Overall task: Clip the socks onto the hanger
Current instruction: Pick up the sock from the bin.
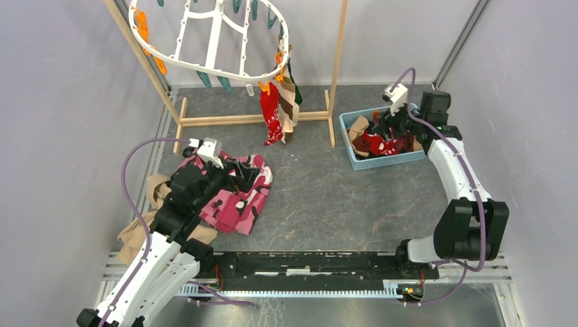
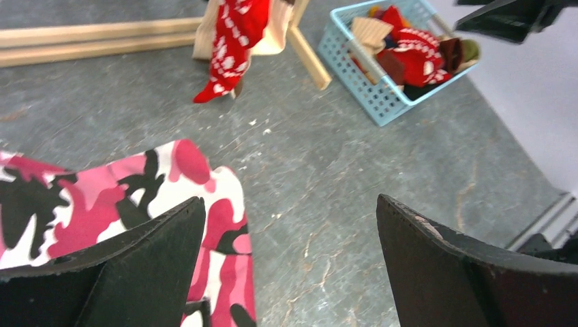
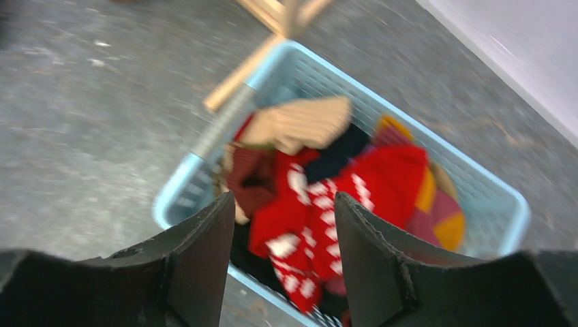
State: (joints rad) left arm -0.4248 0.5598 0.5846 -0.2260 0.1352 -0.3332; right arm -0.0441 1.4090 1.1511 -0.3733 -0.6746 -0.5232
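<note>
Top view, desk (image 1: 327,197), grey and mottled.

- 12 o'clock: a large white plastic oval drying hanger (image 1: 217,30), with orange and teal clips, is hanging inside a pale wooden stand (image 1: 252,120).
- At the hanger's 4 o'clock rim, a red sock with white pattern (image 1: 271,117) and a tan sock (image 1: 291,102) are dangling from clips. They are touching each other and reaching down toward the stand's cross bar.
- 2 o'clock: a light blue plastic mesh basket (image 1: 385,162) is sitting just beside the stand's right foot. It is holding a heap of loose socks (image 1: 373,143). In the right wrist view a red-and-white one (image 3: 382,184) is lying on top, a tan one (image 3: 300,122) toward the far wall, and dark and brown ones between them.
- The right jaws are hovering over the basket, pointing down into it and standing partly open. Nothing is clamped between them, and the red-and-white sock is showing through the gap below. The wrist picture is blurred, but the tips are not touching the heap.
- 9 o'clock: the left jaws are standing spread as wide as they go, holding nothing. They are hanging over the edge of a large pink, black and white camouflage garment (image 1: 238,204) lying flat on the desk.
- 8 o'clock: a plain tan cloth (image 1: 136,235) is lying crumpled, partly under the left arm (image 1: 160,262).
</note>
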